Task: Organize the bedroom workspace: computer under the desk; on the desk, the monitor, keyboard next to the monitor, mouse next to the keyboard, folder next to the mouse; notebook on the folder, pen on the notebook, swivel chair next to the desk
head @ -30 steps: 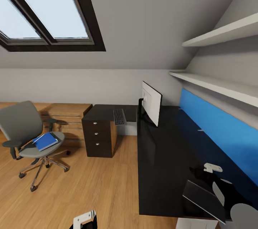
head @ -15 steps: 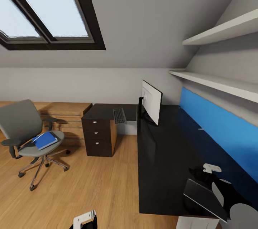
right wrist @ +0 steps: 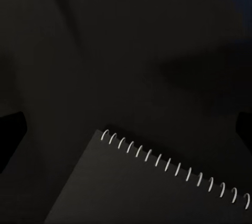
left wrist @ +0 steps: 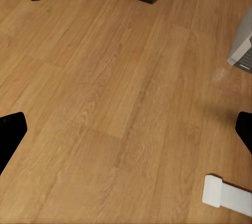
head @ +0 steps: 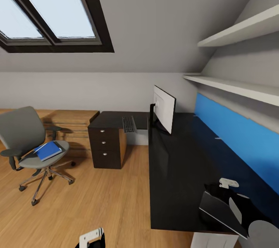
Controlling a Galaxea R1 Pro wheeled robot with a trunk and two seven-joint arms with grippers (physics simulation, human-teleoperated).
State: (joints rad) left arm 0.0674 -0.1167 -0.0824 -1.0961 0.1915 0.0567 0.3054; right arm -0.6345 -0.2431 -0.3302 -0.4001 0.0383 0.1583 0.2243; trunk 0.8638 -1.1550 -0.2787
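One monitor [head: 164, 109], one keyboard [head: 129, 124] on desk [head: 174, 170]; one folder [head: 47, 150] on swivel chair [head: 27, 139]; hands' state unclear.

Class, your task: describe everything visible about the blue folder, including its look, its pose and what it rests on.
The folder is a flat, bright-blue rectangle with white page edges and a dark strip along one side. It looks stiff and closed. It lies flat on the grey seat of the swivel chair, turned at an angle to the seat. Only the seat touches it, and it sits well apart from the desk.
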